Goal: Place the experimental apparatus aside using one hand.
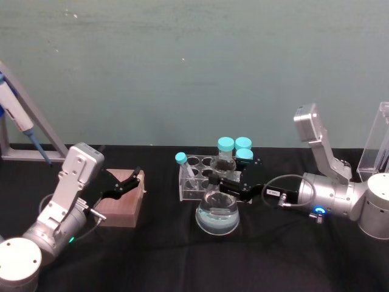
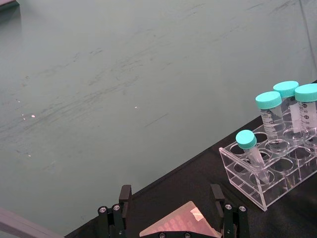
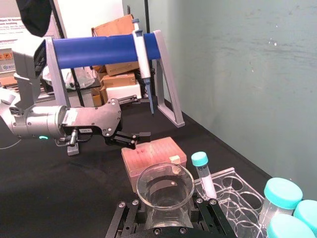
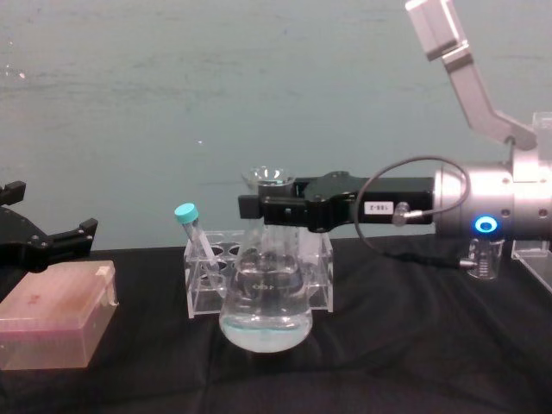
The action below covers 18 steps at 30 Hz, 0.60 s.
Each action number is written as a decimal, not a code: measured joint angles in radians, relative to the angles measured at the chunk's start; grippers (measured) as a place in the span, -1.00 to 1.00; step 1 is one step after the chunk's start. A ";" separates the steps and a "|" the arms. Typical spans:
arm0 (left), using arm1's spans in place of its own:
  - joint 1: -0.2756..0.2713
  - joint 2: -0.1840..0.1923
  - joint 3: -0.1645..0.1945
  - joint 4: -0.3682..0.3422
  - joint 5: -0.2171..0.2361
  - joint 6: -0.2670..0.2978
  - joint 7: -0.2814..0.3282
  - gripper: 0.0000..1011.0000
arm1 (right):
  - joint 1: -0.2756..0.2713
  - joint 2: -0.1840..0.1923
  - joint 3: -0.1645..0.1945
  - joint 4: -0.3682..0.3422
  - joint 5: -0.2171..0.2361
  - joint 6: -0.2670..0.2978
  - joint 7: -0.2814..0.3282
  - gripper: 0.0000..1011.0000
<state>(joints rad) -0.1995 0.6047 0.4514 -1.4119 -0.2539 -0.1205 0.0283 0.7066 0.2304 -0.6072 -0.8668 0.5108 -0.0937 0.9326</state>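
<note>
Just in front of the clear tube rack [image 1: 206, 177], the flask [image 1: 217, 220] hangs just above the black surface [image 1: 292, 255], the right claw [image 1: 226, 187] closed around its neck. Next, I judge: keep lifting straight, carry aside. The left claw [image 1: 129, 182] hangs open over the pink box [image 1: 124, 204].

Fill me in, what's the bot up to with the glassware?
The right gripper has its black fingers around the neck of the clear conical glass flask, which holds clear liquid and is held just above the black table in front of the clear acrylic tube rack with teal-capped tubes. The flask looks slightly lifted already. The left gripper hangs open over the pink pipette tip box on the left, not touching it.
</note>
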 joint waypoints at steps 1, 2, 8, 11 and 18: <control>0.000 0.000 0.000 0.000 0.000 0.000 0.000 0.98 | -0.004 0.005 0.000 -0.010 0.002 0.004 -0.003 -0.11; 0.000 0.000 0.000 0.000 0.000 0.000 0.000 0.98 | -0.011 0.015 0.001 -0.029 0.007 0.013 -0.008 -0.11; 0.000 0.000 0.000 0.000 0.000 0.000 0.000 0.98 | -0.042 0.059 0.008 -0.100 0.028 0.044 -0.035 -0.11; 0.000 0.000 0.000 0.000 0.000 0.000 0.000 0.98 | -0.061 0.084 0.018 -0.136 0.045 0.062 -0.059 -0.11; 0.000 0.000 0.000 0.000 0.000 0.000 0.000 0.98 | -0.095 0.125 0.039 -0.184 0.069 0.081 -0.109 -0.11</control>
<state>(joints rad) -0.1995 0.6047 0.4514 -1.4120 -0.2539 -0.1206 0.0283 0.6118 0.3558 -0.5681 -1.0510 0.5797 -0.0125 0.8234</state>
